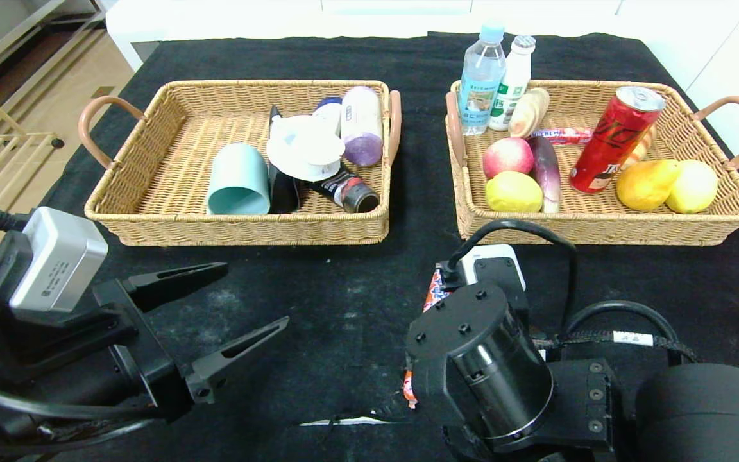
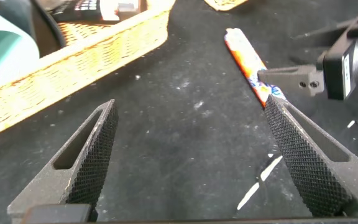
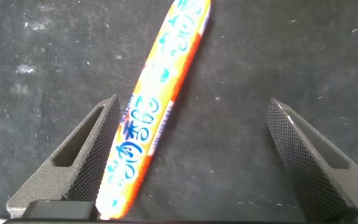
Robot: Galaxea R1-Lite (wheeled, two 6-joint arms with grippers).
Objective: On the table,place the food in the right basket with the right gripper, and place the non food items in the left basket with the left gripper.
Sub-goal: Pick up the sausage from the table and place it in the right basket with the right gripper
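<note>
The worktop carries two wicker baskets side by side at the back. The left basket holds a teal mug on its side, a white lid and some tubes. The right basket holds a red can, a peach, two bottles and other fruit. The left tool hovers low over bare cloth in front of the left basket, fingers spread wide, holding nothing. The right tool is over the near cloth, fingers spread wide apart around the orange wrapped sausage, which lies flat, just beside one finger and not clamped.
</note>
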